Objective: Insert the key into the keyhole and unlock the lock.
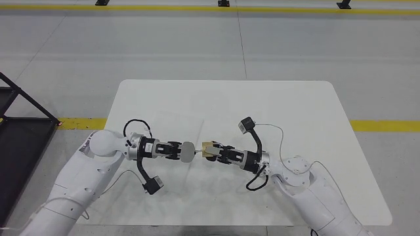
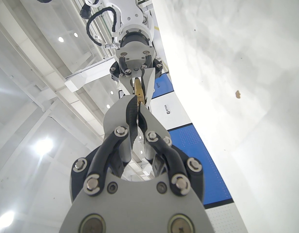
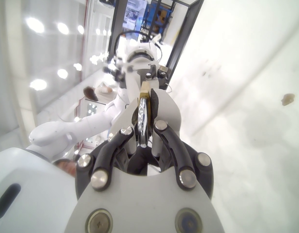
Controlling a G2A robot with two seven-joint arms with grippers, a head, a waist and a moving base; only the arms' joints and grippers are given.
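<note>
Currently, top view: both arms meet tip to tip over the near half of the white rectangular table point(image 1: 170, 101).
Left gripper point(image 1: 191, 151): held level above the tabletop, pointing at the other arm, fingers closed.
Right gripper point(image 1: 209, 151): faces it, clamped on the small brass padlock with chrome shackle point(image 1: 211, 148).
Spacing: the two tips are near each other with the lock body between them. From above I cannot tell if they touch.
Black metal rack point(image 1: 20, 137): on the floor off the table's left side, well apart from it.
Left wrist view, left gripper point(image 2: 137, 104): black ribbed pads point(image 2: 131, 112) pinched together.
Left wrist view, padlock point(image 2: 139, 90): narrow brass edge right at the left gripper's tips, carried in the white fingers of the right gripper beyond, above the table.
Key: cannot make it out. Anything between the left pads is hidden.
Small brown speck point(image 2: 238, 94): lies on the tabletop, off to one side of both grippers.
Right wrist view, right gripper point(image 3: 145, 93): closed on the lock. The chrome shackle point(image 3: 142, 115) sits between its fingers and the brass body point(image 3: 145, 88) pokes out at the tips.
Right wrist view, left arm: straight ahead, its gripper just beyond the brass body.
Right wrist view, speck point(image 3: 287, 98): on the table, apart from the grippers.
</note>
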